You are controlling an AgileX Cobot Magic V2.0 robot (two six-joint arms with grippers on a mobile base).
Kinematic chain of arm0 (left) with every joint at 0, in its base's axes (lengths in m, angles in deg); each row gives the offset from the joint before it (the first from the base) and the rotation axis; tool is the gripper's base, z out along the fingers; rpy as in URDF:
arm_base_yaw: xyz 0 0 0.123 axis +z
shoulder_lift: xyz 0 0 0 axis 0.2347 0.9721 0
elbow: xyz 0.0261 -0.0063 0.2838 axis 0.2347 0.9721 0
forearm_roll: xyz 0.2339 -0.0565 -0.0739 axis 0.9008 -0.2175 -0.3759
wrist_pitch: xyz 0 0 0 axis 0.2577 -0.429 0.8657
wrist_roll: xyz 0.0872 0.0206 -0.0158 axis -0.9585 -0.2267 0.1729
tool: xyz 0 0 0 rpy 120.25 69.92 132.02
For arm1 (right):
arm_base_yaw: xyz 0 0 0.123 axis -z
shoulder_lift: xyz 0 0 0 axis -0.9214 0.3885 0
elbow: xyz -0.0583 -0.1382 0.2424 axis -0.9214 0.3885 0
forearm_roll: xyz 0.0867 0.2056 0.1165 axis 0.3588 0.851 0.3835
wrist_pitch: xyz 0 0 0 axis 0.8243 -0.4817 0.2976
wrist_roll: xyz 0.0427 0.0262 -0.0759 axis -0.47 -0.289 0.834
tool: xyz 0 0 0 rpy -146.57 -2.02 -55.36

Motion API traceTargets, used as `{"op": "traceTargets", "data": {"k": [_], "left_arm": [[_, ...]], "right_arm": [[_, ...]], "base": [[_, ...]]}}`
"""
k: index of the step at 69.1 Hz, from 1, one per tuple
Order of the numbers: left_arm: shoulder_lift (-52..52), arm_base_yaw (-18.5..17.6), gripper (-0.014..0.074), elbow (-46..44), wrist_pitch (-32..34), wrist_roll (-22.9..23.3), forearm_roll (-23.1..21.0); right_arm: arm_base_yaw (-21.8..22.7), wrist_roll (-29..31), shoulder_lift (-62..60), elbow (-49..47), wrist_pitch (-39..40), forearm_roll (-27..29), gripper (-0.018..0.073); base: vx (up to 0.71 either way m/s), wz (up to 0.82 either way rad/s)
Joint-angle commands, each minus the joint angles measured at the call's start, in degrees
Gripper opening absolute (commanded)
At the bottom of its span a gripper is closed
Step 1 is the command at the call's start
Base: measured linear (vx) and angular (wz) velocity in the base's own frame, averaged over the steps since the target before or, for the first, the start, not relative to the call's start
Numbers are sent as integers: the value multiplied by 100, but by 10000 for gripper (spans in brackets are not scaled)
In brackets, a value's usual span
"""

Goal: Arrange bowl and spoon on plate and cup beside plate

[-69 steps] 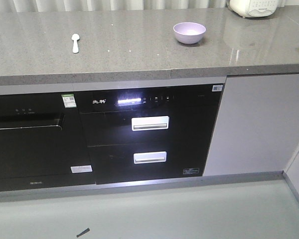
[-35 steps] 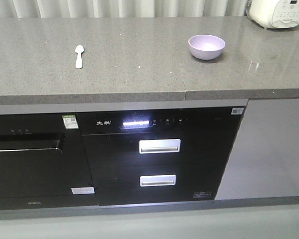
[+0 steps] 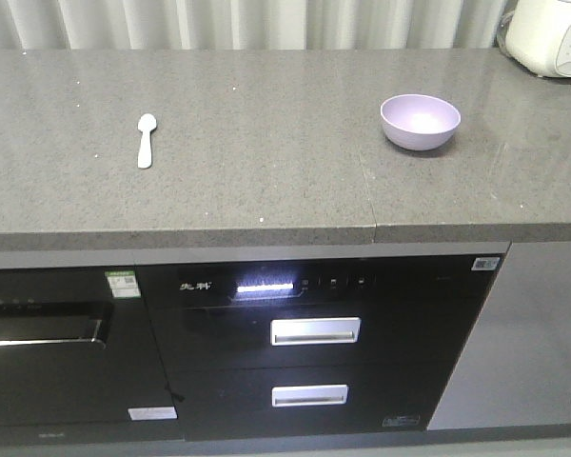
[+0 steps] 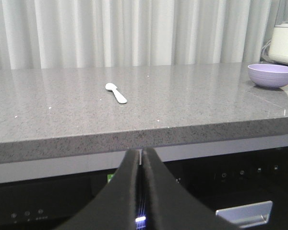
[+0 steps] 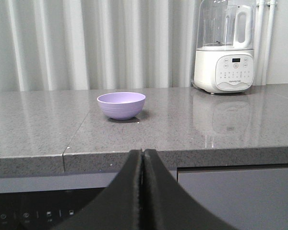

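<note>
A lavender bowl [image 3: 420, 121] stands upright on the grey stone counter [image 3: 257, 181] toward the right; it also shows in the left wrist view, bowl [image 4: 272, 75], and the right wrist view, bowl [image 5: 121, 105]. A pale spoon [image 3: 146, 140] lies flat on the counter's left part, spoon [image 4: 116, 93]. My left gripper [image 4: 142, 152] is shut and empty, in front of the counter's front edge, short of the spoon. My right gripper [image 5: 142, 152] is shut and empty, also short of the edge, in front of the bowl. The plate and the cup are out of view.
A white kitchen appliance [image 5: 224, 62] stands at the counter's back right corner, appliance [image 3: 554, 36]. Curtains [image 3: 247, 24] hang behind the counter. Below the counter are black built-in appliances with two drawer handles [image 3: 315, 330] and a grey cabinet door [image 3: 542, 333].
The front view has shifted: the counter, bowl and spoon sit lower and the bowl further right in the picture, and the counter looks closer. Nothing on the counter has moved.
</note>
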Motion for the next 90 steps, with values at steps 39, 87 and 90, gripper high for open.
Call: {"op": "traceTargets", "data": {"k": [39,87,90], "left_arm": [[-82,15,-7,-106,448,12,-48],[-82,15,-7,-106,448,12,-48],[-82,15,-7,-106,448,12,-48]], "right_arm": [[34,41,-48,39,409,-16,-10],[34,41,-48,39,409,-16,-10],[34,41,-48,39,409,-16,-10]], "base": [[17,-9],[8,-1],[7,5]]}}
